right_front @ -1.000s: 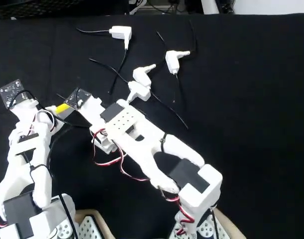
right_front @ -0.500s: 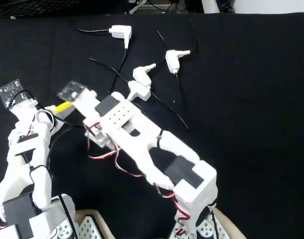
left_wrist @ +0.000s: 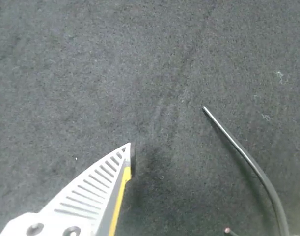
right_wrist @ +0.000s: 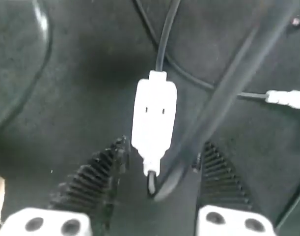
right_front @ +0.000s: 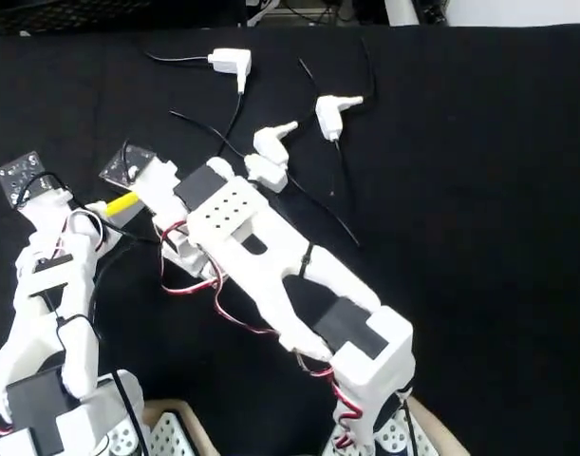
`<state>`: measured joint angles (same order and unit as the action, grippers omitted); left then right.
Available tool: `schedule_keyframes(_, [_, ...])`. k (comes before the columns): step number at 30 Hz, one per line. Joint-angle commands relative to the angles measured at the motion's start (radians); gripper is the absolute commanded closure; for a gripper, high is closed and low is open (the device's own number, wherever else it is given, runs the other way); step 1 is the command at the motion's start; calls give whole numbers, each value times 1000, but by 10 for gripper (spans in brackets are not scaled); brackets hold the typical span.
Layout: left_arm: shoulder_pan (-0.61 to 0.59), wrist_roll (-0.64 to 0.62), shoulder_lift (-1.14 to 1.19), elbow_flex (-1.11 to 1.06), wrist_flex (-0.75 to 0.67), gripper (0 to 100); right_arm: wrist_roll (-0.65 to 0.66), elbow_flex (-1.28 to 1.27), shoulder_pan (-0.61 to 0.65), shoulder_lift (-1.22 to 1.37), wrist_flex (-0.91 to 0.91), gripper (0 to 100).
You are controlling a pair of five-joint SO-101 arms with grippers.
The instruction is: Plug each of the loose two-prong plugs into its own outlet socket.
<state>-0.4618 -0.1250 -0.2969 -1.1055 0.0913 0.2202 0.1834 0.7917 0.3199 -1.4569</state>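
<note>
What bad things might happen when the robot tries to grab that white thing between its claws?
The right gripper is open around the white socket, but a black cable also crosses the gap, so closing may pinch the cable along with it. Another white plug lies close beside it, so the arm might bump it away.

The high camera looks down from well above over the black table (right_front: 479, 237). Both wrist cameras face the cloth from close by. The right one, looking past the right gripper (right_wrist: 162, 157), shows the white socket (right_wrist: 153, 118), which is hidden under the right arm in the high view.
</note>
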Motion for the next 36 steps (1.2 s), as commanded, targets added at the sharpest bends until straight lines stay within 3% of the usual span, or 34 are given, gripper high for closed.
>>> schedule_keyframes(1, [10, 6, -34, 2, -18, 380, 8, 53, 9, -5, -31, 786])
schedule_keyframes(13, [12, 6, -34, 2, -17, 380, 6, -24, -6, -5, -54, 787])
schedule_keyframes(21, [12, 6, -34, 2, -15, 380, 3, -24, -21, -4, -52, 917])
schedule_keyframes(34, [12, 6, -34, 2, -15, 380, 8, -28, -25, 65, -43, 930])
schedule_keyframes(36, [8, 6, -34, 2, -15, 380, 9, -24, -25, 107, -43, 969])
